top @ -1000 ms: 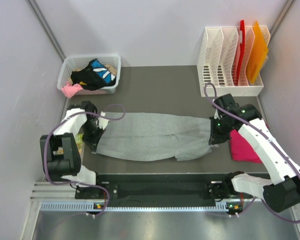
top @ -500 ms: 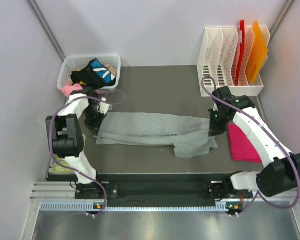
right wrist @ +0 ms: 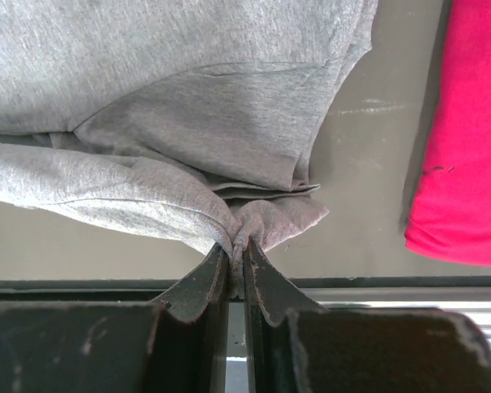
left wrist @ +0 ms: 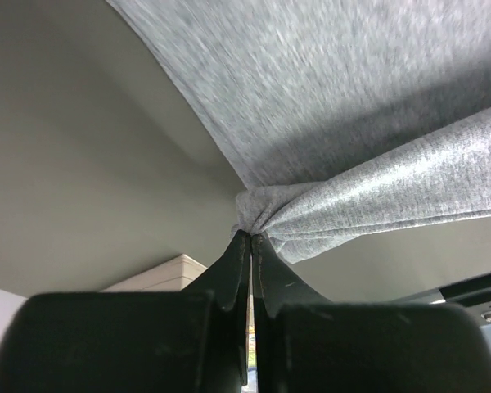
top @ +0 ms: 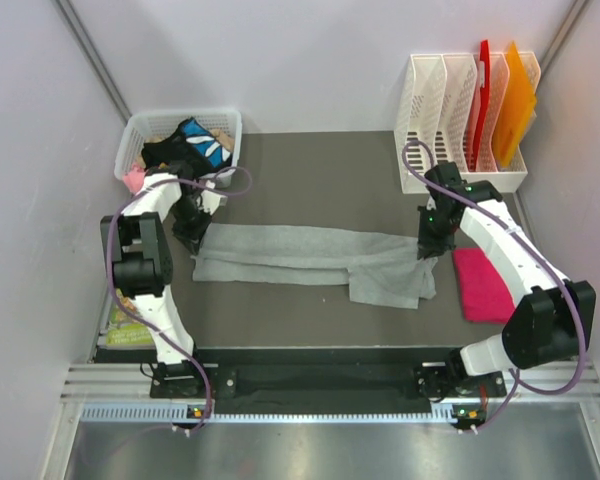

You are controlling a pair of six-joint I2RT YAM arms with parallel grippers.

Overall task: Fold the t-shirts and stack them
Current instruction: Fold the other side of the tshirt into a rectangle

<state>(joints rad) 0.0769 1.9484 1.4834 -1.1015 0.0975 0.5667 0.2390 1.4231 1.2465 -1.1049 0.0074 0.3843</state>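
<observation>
The light heather-grey t-shirt [top: 300,255] lies stretched as a long strip across the middle of the dark table, with a flap hanging toward the front at its right end. My left gripper [top: 195,238] is shut on its left end; the left wrist view shows the cloth [left wrist: 352,123] bunched at the fingertips [left wrist: 244,246]. My right gripper [top: 427,248] is shut on the right end, with grey cloth [right wrist: 188,123] pinched between the fingertips [right wrist: 221,258]. The magenta-pink shirt [top: 485,285] lies folded at the right, also in the right wrist view [right wrist: 466,131].
A white basket [top: 227,125] with mixed clothes stands at the back left. A white file rack [top: 430,100] at the back right holds a red folder [top: 483,75] and an orange folder [top: 517,95]. A black rail [top: 310,375] runs along the near edge.
Both grippers have carried the grey shirt's ends away from the near edge toward the back. The shirt has narrowed into a strip folded along its length, a flap now lying at the right.
</observation>
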